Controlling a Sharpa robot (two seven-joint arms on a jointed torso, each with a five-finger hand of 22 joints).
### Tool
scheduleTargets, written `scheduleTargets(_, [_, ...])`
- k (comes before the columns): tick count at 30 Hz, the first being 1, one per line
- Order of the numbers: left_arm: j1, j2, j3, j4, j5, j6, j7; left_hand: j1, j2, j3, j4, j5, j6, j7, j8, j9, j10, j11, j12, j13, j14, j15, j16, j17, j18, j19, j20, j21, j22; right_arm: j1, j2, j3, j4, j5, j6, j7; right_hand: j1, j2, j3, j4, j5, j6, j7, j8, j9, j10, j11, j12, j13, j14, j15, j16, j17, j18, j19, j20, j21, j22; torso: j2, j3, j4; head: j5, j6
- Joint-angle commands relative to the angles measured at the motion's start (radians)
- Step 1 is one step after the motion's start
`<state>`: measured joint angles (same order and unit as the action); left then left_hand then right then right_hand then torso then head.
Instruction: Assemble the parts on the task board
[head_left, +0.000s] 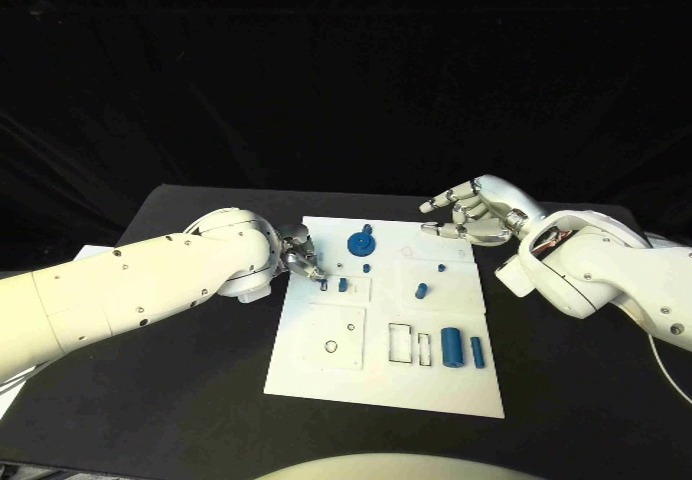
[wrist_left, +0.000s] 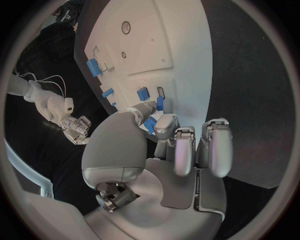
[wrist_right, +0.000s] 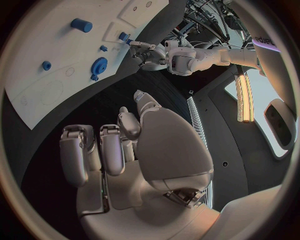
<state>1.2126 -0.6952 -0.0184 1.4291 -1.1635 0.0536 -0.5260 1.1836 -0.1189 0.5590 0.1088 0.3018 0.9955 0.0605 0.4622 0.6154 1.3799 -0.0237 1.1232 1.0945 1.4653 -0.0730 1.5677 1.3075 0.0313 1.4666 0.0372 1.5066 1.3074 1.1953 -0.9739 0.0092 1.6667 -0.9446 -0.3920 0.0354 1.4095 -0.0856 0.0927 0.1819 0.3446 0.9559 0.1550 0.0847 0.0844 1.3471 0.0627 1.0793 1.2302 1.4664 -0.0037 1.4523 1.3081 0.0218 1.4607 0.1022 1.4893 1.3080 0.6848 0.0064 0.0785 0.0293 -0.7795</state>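
1. Parts lie on your white board (head_left: 433, 385) in the middle of the black table (head_left: 173, 380).
2. Your left hand (head_left: 299, 256) is at the board's left edge, near its far end. Its fingertips are at a small blue part (head_left: 325, 285) there. You cannot tell if it holds the part or just touches it.
3. A second small blue part (head_left: 343, 284) stands just beside that one.
4. From the left wrist, you see the fingertips (wrist_left: 164, 120) right at these blue pieces (wrist_left: 159, 103).
5. A blue gear (head_left: 362, 242) sits near the far edge, just to the right of your left hand.
6. Your right hand (head_left: 469, 212) is up above the board's far right corner. Its fingers are apart and it holds nothing.
7. A fat blue peg (head_left: 453, 347) and a thin one (head_left: 476, 350) stand near the right edge, well away from both hands.
8. One more small peg (head_left: 421, 292) sits in the middle of the board.
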Motion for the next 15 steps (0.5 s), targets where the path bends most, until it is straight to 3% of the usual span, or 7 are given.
scheduleTargets(1, [-0.001, 0.006, 0.000, -0.002, -0.011, 0.039, -0.022, -0.001, 0.005, 0.140, -0.135, 0.003, 0.018, -0.011, 0.004, 0.001, 0.008, -0.002, 0.005, 0.001, 0.106, -0.004, 0.003, 0.263, -0.012, 0.065, -0.006, 0.004, 0.209, -0.001, 0.001, 0.000, 0.001, -0.003, 0.011, 0.005, 0.004, 0.003, -0.004, 0.000, 0.004, 0.008, -0.002, -0.002, -0.001, -0.003, -0.001, -0.003, -0.001, 0.063, -0.007, -0.002, 0.082, 0.015, -0.004, -0.001, -0.004, 0.127, 0.000, 0.0000, -0.0009, 0.003, -0.001])
scheduleTargets(15, [-0.006, 0.012, 0.000, -0.006, -0.012, 0.060, -0.030, -0.003, 0.004, 0.143, -0.137, 0.006, 0.020, -0.012, 0.004, 0.000, 0.009, -0.003, 0.006, 0.002, 0.106, -0.004, 0.003, 0.263, -0.012, 0.065, -0.006, 0.004, 0.209, -0.002, 0.001, 0.000, 0.001, -0.003, 0.012, 0.004, 0.004, 0.003, -0.004, 0.000, 0.004, 0.008, -0.002, -0.002, -0.001, -0.003, -0.001, -0.003, -0.001, 0.063, -0.007, -0.002, 0.082, 0.015, -0.004, -0.001, -0.004, 0.127, 0.000, 0.0005, 0.0000, 0.002, -0.002])
